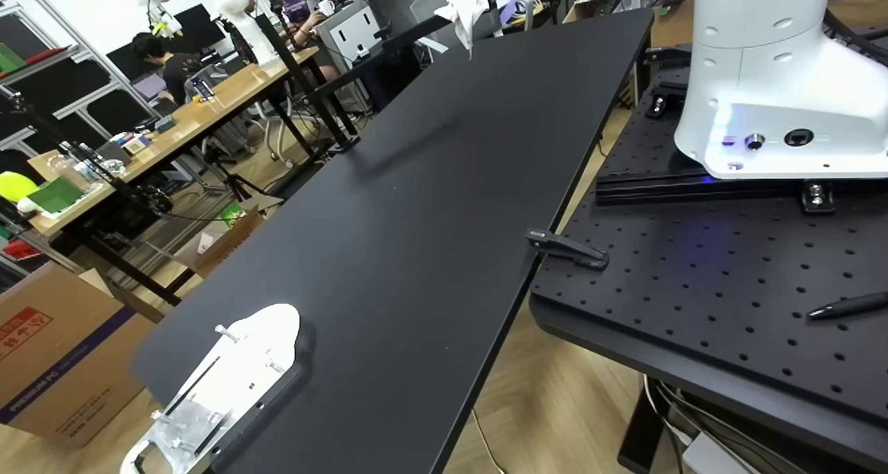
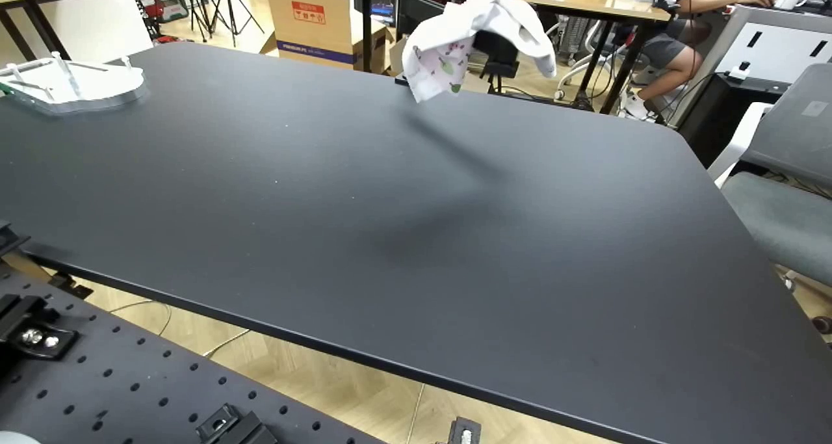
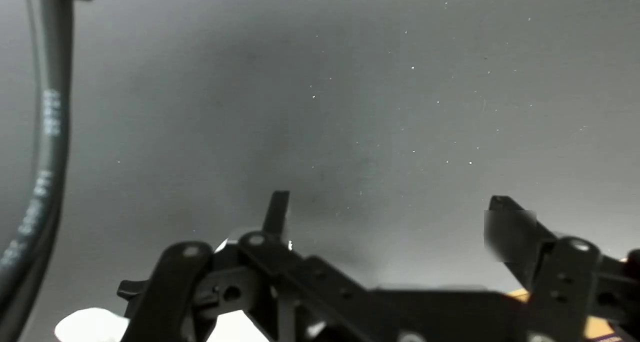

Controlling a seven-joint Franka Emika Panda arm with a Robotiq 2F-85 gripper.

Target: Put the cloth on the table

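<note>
Within wrist view only, spread hand [image 3: 390, 198]

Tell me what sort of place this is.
Probably a robotics lab: in an exterior view, a white robot base rises above a perforated black board, and what looks like another white robot arm stands in the background.

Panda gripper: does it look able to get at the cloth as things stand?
Probably yes, though reach isn't certain. The gripper is open, and the cloth hangs over a black support, its loose ends apparently uncovered. That support could obstruct the grasp.
</note>
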